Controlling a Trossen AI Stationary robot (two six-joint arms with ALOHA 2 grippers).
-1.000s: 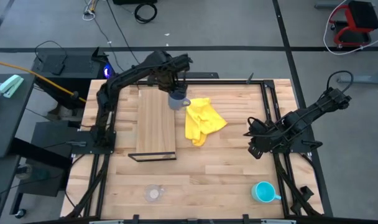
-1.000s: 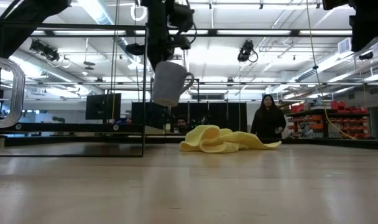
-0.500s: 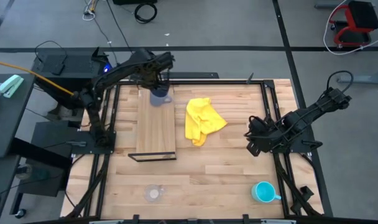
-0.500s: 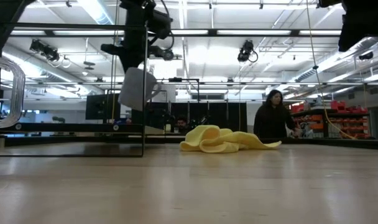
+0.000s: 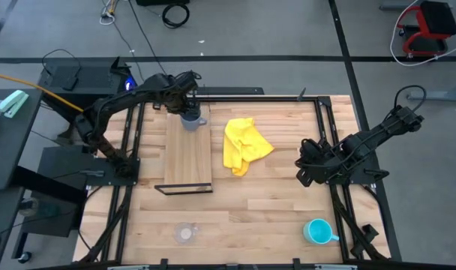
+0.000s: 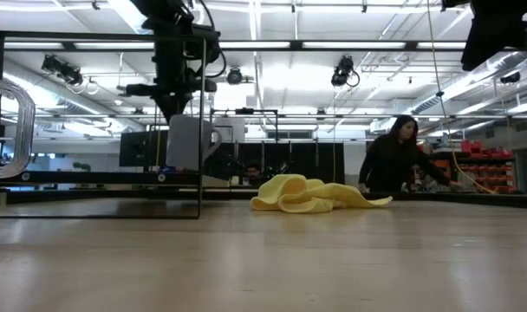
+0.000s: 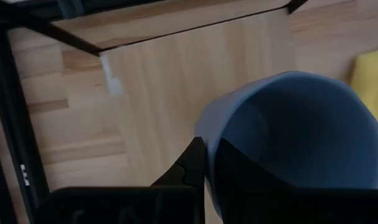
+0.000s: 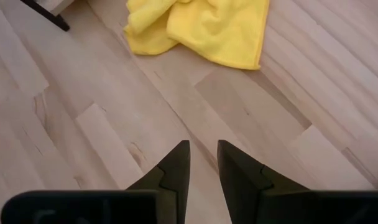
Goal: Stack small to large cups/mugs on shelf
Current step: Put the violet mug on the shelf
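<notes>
Where left gripper [image 5: 184, 105] grips, grey-blue mug [image 5: 191, 118], round, upright, handled

No readable text, label, brand, number or sign is to be made out in any view; nothing legible is carried by the objects, the table or the room behind.
</notes>
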